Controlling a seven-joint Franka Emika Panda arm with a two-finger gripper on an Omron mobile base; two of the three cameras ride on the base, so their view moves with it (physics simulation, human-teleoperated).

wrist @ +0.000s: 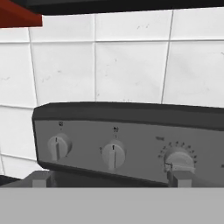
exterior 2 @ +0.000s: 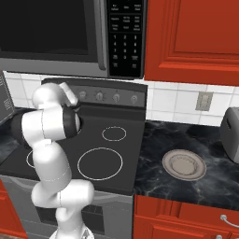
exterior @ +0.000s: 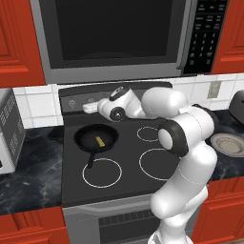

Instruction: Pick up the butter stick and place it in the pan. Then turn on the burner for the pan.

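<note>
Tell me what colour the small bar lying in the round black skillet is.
Pale yellow: the small rectangular butter stick in the round black skillet, best seen in the left base view.

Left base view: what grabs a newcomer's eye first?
The white arm stretched over the stove, its open gripper up at the control panel facing the knobs. Next, the pan on the rear-left burner with the butter stick already lying in it, and the red cabinets around.
</note>
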